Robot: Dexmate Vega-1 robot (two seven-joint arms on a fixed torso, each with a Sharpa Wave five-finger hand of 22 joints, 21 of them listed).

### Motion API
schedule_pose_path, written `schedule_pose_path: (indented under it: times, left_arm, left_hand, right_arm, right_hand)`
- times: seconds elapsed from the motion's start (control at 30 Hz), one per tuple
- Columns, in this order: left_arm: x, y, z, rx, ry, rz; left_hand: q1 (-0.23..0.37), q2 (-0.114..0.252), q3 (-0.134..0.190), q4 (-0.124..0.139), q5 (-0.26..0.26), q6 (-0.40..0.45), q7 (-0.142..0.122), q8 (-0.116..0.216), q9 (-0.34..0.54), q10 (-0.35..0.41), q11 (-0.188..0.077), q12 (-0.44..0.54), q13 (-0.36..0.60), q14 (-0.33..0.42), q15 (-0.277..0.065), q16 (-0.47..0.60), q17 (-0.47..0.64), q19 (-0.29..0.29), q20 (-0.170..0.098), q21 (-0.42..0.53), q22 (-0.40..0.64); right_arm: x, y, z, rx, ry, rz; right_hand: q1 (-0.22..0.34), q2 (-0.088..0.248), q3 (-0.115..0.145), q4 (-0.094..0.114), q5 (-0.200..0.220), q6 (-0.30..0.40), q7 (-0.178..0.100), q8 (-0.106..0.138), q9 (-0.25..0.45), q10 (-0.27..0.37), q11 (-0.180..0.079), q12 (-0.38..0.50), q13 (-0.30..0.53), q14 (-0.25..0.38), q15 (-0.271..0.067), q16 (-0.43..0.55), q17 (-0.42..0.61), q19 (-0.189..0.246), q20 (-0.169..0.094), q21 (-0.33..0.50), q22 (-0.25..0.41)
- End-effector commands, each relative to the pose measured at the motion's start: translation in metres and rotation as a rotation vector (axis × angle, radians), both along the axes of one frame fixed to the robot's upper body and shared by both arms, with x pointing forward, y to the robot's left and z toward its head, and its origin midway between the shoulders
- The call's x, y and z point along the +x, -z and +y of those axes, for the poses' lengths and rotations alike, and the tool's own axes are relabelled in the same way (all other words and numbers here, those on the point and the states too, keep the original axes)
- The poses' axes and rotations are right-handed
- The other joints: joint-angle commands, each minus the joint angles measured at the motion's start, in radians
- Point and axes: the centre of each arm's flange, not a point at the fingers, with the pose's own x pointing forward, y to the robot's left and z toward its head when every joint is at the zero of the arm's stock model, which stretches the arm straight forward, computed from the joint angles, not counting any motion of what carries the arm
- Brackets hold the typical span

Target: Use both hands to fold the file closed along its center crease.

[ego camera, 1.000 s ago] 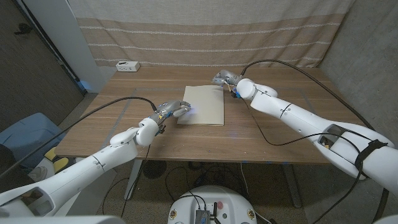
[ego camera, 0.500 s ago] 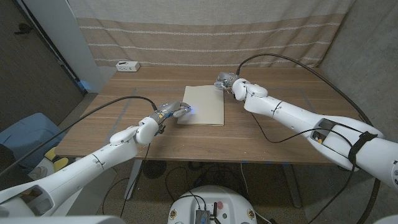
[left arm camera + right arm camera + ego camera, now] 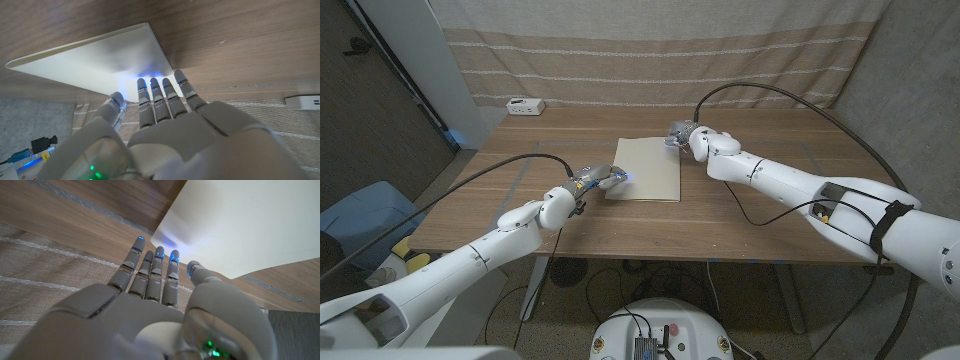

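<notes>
One file [image 3: 645,168], two robot hands, one white box [image 3: 525,105], one table [image 3: 620,220].

Your file [image 3: 644,169] looks like matt cream card or paper, smooth, no sheen except a faint blue glow off the fingertip lights. The tabletop [image 3: 620,225] is wood w/ visible grain, mid-brown, satin finish, fairly smooth. Your left hand [image 3: 594,180] and right hand [image 3: 682,133] read as light grey plastic shells, semi-gloss, w/ darker segments betw. the finger sections; arm covers are glossy white plastic. Cables [image 3: 500,168] on both arms are black, rubbery-looking, matt. Behind the tabletop hangs a curtain [image 3: 650,50] of coarse woven cloth, beige w/ pale stripes, rough texture. Small box [image 3: 525,105] at the far edge: white plastic.
</notes>
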Motion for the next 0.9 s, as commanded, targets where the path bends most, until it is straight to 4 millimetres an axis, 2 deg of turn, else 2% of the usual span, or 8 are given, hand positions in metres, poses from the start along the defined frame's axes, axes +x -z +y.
schedule_pose_path:
  times: [0.03,0.27,0.5,0.53,0.7,0.9]
  left_arm:
    - [0.004,-0.001,0.000,0.001,-0.002,0.006]
    - [0.006,-0.001,0.000,0.001,-0.002,0.011]
    - [0.009,-0.003,-0.001,0.004,0.002,0.011]
    - [0.010,-0.003,-0.001,0.006,0.003,0.013]
    - [0.011,-0.004,-0.003,0.012,0.006,0.016]
    - [0.012,-0.005,-0.004,0.012,0.007,0.012]
  left_hand:
    - [-0.008,-0.003,0.004,0.008,-0.003,0.004,0.006,0.003,0.000,0.005,0.010,-0.002,0.001,0.003,0.001,0.000,0.001,0.003,0.002,-0.006,0.002]
    - [-0.012,-0.003,0.005,0.010,-0.003,0.005,0.006,0.003,-0.002,0.004,0.011,-0.004,-0.005,0.003,0.000,-0.001,0.000,0.005,0.001,-0.008,0.002]
    - [-0.014,-0.003,0.005,0.010,-0.003,0.004,0.005,0.003,-0.003,0.004,0.014,-0.005,-0.009,0.003,0.000,-0.002,-0.001,0.005,0.002,-0.010,0.001]
    - [-0.014,-0.003,0.006,0.010,-0.003,0.005,0.004,0.003,-0.004,0.005,0.006,-0.005,-0.011,0.003,-0.002,-0.002,-0.002,0.005,0.001,-0.010,0.001]
    - [-0.016,-0.004,0.006,0.011,-0.003,0.003,0.005,0.003,-0.004,0.004,0.007,-0.007,-0.014,0.002,0.000,-0.003,-0.002,0.005,0.002,-0.011,0.001]
    - [-0.018,-0.003,0.008,0.012,-0.002,0.001,0.016,0.002,-0.005,0.005,0.009,-0.007,-0.019,0.002,-0.001,-0.004,-0.003,0.006,0.003,-0.013,0.000]
  right_arm:
    - [0.011,0.008,0.007,-0.101,0.060,0.075]
    - [0.021,0.014,0.006,-0.126,0.087,0.166]
    - [0.021,0.016,0.003,-0.130,0.078,0.169]
    - [0.019,0.015,0.002,-0.122,0.068,0.157]
    - [0.007,0.010,0.002,-0.095,0.017,0.101]
    - [-0.015,0.003,0.002,-0.065,-0.058,0.022]
  right_hand:
    - [-0.023,-0.001,-0.004,0.014,0.002,-0.015,-0.004,-0.006,0.002,-0.017,-0.003,-0.004,0.003,-0.020,-0.004,-0.003,0.005,-0.012,-0.001,-0.013,0.003]
    - [-0.054,-0.014,-0.022,0.032,0.001,-0.031,-0.003,-0.007,0.003,-0.031,-0.003,-0.005,0.003,-0.030,0.000,0.001,0.005,-0.015,0.002,-0.023,0.003]
    - [-0.079,-0.017,-0.032,0.046,0.002,-0.022,0.001,-0.001,0.003,-0.019,0.001,0.003,0.003,-0.015,0.003,0.009,0.004,0.000,0.009,-0.024,0.004]
    - [-0.080,-0.017,-0.033,0.047,0.003,-0.021,0.001,-0.001,0.003,-0.019,0.001,0.003,0.003,-0.014,0.003,0.009,0.003,0.000,0.009,-0.024,0.004]
    - [-0.083,-0.017,-0.031,0.047,0.005,-0.017,-0.001,0.001,0.003,-0.017,0.000,0.004,0.003,-0.008,0.003,0.010,0.000,0.007,0.011,-0.024,0.004]
    - [-0.075,-0.019,-0.017,0.031,0.011,0.005,-0.005,0.009,0.002,0.007,0.004,0.014,0.003,0.025,-0.003,0.016,-0.015,0.034,0.012,-0.022,0.004]
